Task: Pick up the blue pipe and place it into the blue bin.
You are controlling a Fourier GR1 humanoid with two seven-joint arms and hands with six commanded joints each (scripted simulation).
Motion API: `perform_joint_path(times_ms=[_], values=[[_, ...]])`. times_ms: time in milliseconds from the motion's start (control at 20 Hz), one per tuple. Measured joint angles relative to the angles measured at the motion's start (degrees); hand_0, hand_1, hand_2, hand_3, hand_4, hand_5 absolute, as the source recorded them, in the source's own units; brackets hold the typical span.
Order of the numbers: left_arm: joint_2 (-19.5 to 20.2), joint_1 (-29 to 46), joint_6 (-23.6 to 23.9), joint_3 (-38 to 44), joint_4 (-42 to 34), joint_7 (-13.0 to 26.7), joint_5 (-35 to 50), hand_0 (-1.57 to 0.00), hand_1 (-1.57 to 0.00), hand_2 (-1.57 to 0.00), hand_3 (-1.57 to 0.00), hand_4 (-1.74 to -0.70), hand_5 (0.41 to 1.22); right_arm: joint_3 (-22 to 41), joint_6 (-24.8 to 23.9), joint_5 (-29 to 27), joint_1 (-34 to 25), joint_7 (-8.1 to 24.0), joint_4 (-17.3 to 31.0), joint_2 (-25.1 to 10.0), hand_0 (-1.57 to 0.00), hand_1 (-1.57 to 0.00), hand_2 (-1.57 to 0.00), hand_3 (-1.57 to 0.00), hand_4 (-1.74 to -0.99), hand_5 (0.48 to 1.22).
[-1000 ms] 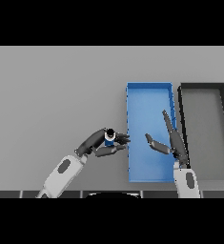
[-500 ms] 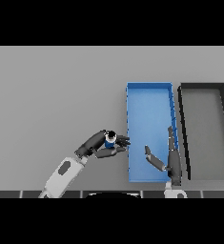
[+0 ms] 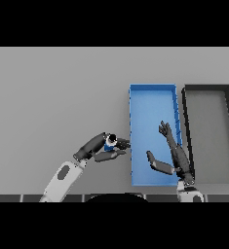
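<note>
Since the earlier frames my right hand (image 3: pixel 177 158) has drawn back toward me and then reached forward again; it sits over the near right part of the blue bin (image 3: pixel 152 99), fingers straight and spread, thumb out to the side, holding nothing. My left hand (image 3: pixel 102 148) has barely shifted: it is just outside the bin's left wall, near the front corner, with fingers and thumb curled round the pipe (image 3: pixel 109 142).

Only a bit of blue and a dark end cap show between my fingers, so I cannot tell how much of the pipe is really gripped. I also cannot tell whether it is lifted or still resting on the table (image 3: pixel 57 97).

Beyond the blue bin, to its right and just beside it, stands the dark bin (image 3: pixel 208 131), which I leave alone.

I judge passing the pipe from my left hand to my right as the step in hand. My worry is the left wall: if I slide across too low, the pipe or my fingers could catch the rim and the pipe could be knocked out of a shallow grip, dropping outside. My right hand also hangs over the bin, so the two hands could collide there.
</note>
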Motion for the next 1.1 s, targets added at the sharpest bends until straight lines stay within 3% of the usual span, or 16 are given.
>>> perform_joint_path(times_ms=[100, 350, 550, 700, 850, 1050, 1100], values=[[-0.4, -0.2, -0.3, 0.4, 0.7, 0.0, -0.6, -1.57, -1.57, -1.57, -1.57, -1.47, 1.221, 2.1, 2.0, 0.7, -4.0, 5.6, -1.5, -1.2, 0.0, 0.0, 0.0, 0.0, -1.205, 0.539], [-1.0, -0.3, -1.1, 0.9, 0.7, -0.5, -1.9, -1.57, -1.57, -1.57, -1.57, -1.47, 1.221, 6.4, 7.7, 0.4, -11.0, 11.0, -3.1, -3.6, 0.0, 0.0, 0.0, 0.0, -1.249, 0.524], [-1.6, -0.1, -1.8, 1.1, 0.0, 0.6, -2.4, -1.57, -1.57, -1.57, -1.57, -1.47, 1.221, 8.1, 10.2, -2.1, -17.8, 17.2, -2.0, -1.3, 0.0, 0.0, 0.0, 0.0, -1.227, 0.528], [-2.6, -0.7, -2.5, 1.8, 0.6, 1.7, -2.3, -1.57, -1.57, -1.57, -1.57, -1.47, 1.221, 9.7, 12.3, -3.7, -22.1, 19.8, 0.3, -0.3, 0.0, 0.0, 0.0, 0.0, -1.209, 0.517], [-2.5, -0.2, -4.6, 2.1, 0.9, 0.5, -2.3, -1.57, -1.57, -1.57, -1.57, -1.48, 1.221, 10.2, 13.8, -5.8, -27.6, 19.6, 0.9, 0.7, 0.0, 0.0, 0.0, 0.0, -1.192, 0.514], [-3.3, -0.2, -6.9, 3.4, 1.3, 1.5, -0.6, -1.57, -1.57, -1.57, -1.57, -1.45, 1.221, 12.0, 14.2, -6.9, -32.9, 24.8, 3.7, 3.6, 0.0, -0.01, -0.02, 0.0, -1.214, 0.511], [-3.6, 0.1, -7.0, 3.2, 1.2, 0.0, -1.4, -1.57, -1.57, -1.57, -1.57, -1.46, 1.221, 11.6, 14.4, -6.9, -34.4, 25.4, 5.3, 3.8, 0.0, -0.03, -0.05, -0.01, -1.215, 0.513]])
